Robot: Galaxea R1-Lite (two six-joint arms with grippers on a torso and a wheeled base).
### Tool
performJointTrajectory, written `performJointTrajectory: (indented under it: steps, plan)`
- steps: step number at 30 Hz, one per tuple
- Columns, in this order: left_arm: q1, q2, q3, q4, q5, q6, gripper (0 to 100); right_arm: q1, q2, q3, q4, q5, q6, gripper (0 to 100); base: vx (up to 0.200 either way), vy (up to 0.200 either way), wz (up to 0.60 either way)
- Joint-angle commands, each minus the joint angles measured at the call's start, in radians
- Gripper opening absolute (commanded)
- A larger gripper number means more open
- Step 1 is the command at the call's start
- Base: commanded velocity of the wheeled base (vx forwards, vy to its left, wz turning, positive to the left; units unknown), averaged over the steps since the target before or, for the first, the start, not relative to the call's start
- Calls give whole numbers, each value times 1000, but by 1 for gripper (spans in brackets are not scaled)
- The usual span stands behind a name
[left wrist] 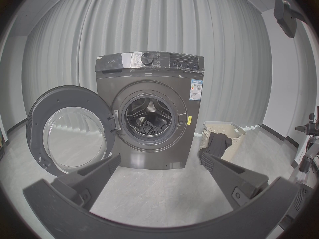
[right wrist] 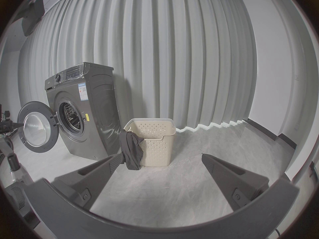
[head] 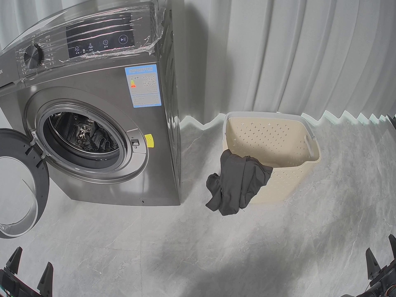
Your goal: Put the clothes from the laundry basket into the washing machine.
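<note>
Hanging over the laundry basket rim: one dark garment. Dark clothes lie in the open washing machine. Spread wide and empty: left gripper, right gripper.

Blue label, yellow sticker on washing machine front; print too small to read.

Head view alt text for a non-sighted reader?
A dark garment hangs over the rim of a cream laundry basket beside a grey washing machine, whose door stands open with dark clothes in the drum. The left gripper and right gripper are open, empty.
</note>
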Motion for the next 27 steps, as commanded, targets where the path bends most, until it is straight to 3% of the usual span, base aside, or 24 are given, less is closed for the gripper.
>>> performJointTrajectory:
  steps: [1,10,27]
  plan:
    - [-1,-16,16,-1,0,1,100,0,-9,7,0,0,0,100,0,-200,0]
    - [-1,-16,16,1,0,-3,100,0,-9,7,0,0,0,100,0,-200,0]
    - [-1,-16,16,1,1,-5,100,0,-10,7,0,0,0,100,0,0,0]
